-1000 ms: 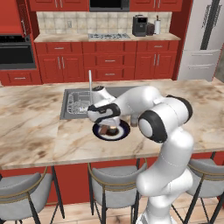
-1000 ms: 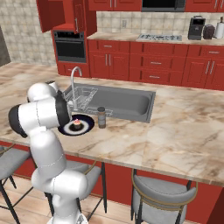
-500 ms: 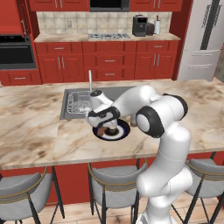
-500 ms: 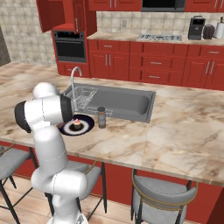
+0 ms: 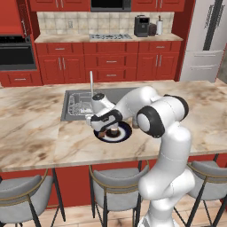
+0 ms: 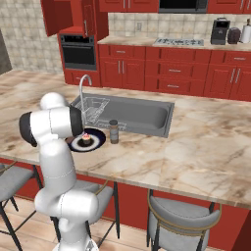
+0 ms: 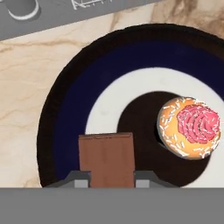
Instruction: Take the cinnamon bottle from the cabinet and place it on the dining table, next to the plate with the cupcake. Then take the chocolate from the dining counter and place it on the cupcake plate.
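Left base view: your gripper [image 5: 103, 129] has dropped low over plate [image 5: 113, 131], closer than a second ago; arm now folded tight above bench [image 5: 40, 133].

Right base view: cinnamon bottle [image 6: 113, 131] already stands just beside plate at 3 o'clock; cupcake [image 6: 87, 138] on plate.

Hand view: fingers [image 7: 146, 177] clenched on chocolate [image 7: 106, 158], bar above plate's rings, cupcake at 2 o'clock. You look ready to release.

Red cabinets [image 5: 111, 66], steel sink [image 6: 139, 115] — grey stools [image 5: 116, 181]
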You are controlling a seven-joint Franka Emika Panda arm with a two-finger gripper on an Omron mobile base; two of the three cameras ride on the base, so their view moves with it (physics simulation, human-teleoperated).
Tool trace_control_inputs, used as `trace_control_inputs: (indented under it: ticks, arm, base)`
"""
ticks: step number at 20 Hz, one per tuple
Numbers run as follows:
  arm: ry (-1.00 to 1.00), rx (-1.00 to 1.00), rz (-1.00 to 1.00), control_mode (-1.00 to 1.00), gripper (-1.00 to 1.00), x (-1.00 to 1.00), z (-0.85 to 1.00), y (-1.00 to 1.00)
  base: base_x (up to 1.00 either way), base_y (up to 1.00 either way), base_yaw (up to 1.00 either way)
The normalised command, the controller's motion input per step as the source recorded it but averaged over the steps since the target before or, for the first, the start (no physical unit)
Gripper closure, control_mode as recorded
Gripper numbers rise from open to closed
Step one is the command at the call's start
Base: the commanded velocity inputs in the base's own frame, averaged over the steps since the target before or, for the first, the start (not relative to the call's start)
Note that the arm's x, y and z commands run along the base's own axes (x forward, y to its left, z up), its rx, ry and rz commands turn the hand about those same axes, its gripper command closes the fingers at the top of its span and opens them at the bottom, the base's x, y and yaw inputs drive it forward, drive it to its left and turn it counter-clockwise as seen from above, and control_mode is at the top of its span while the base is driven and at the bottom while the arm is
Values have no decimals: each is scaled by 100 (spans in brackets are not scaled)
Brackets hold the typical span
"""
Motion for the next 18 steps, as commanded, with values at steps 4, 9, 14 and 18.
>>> trace_control_inputs:
  ticks: [4,9,14,18]
  arm:
    - [0,0,11,-100,100,6,-7,0]
    - [0,0,9,-100,-100,13,-3,0]
    - [0,0,6,-100,-100,22,-2,0]
    - [8,0,2,-100,-100,22,0,1]
  base:
    - [0,0,0]
    - [0,0,0]
    - [0,0,0]
    - [0,0,0]
